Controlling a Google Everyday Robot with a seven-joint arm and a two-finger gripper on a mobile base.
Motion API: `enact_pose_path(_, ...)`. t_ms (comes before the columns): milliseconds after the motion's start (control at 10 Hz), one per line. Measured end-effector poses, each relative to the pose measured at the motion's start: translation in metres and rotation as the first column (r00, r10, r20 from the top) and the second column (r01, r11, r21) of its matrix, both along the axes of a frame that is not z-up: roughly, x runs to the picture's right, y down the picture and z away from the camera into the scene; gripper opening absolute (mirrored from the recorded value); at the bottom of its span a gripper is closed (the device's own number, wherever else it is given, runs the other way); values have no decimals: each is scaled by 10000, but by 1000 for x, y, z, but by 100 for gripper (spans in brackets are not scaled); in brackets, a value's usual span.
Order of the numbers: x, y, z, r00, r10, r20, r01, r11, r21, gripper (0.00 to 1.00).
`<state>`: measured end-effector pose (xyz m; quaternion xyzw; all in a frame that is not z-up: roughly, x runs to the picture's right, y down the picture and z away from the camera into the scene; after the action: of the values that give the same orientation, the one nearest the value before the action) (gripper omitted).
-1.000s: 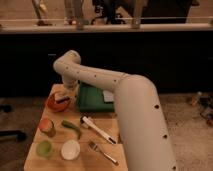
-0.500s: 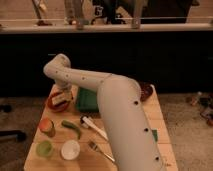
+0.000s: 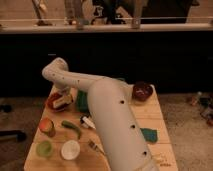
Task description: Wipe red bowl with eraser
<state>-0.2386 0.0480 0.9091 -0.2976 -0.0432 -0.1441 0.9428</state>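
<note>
The red bowl (image 3: 53, 101) sits at the far left of the wooden table (image 3: 150, 117). My gripper (image 3: 62, 101) hangs from the white arm (image 3: 107, 107) and reaches down into this bowl. It holds the eraser (image 3: 61, 104), a pale tan block with a dark top, against the bowl's inside. The arm's elbow (image 3: 55, 70) is raised above the table's back left corner. The arm covers much of the table's middle.
A smaller dark maroon bowl (image 3: 142, 91) stands at the back right. A dark green tray (image 3: 81, 101) lies beside the red bowl and a teal sponge (image 3: 148, 134) at the right. In front are a fruit (image 3: 46, 125), a green chili (image 3: 71, 128), a green cup (image 3: 45, 148), a white cup (image 3: 70, 149), a fork (image 3: 95, 146) and a white tool (image 3: 87, 121).
The arm's elbow has swung left and slightly down, uncovering the maroon bowl at the back right. The gripper has stayed in the red bowl, shifting slightly.
</note>
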Motion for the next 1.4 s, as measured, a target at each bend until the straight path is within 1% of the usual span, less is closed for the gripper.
enact_pose_path(200,-6,-8,3,9999,-101,-13,101,9999,58,14)
enact_pose_path(500,-18,-23,5,9996,-267,65,266,9993,244,14)
enact_pose_path(700,-31,-26,3,9986,-456,250,449,9985,299,14)
enact_pose_path(900,-35,-22,-1,9971,-670,360,661,9975,268,14)
enact_pose_path(1000,-33,-19,-2,9967,-711,385,703,9973,222,14)
enact_pose_path(1200,-19,-16,0,9970,-735,237,732,9972,137,14)
enact_pose_path(1300,-11,-16,3,9974,-708,117,707,9974,102,14)
enact_pose_path(1400,0,-19,9,9978,-644,-130,645,9979,64,14)
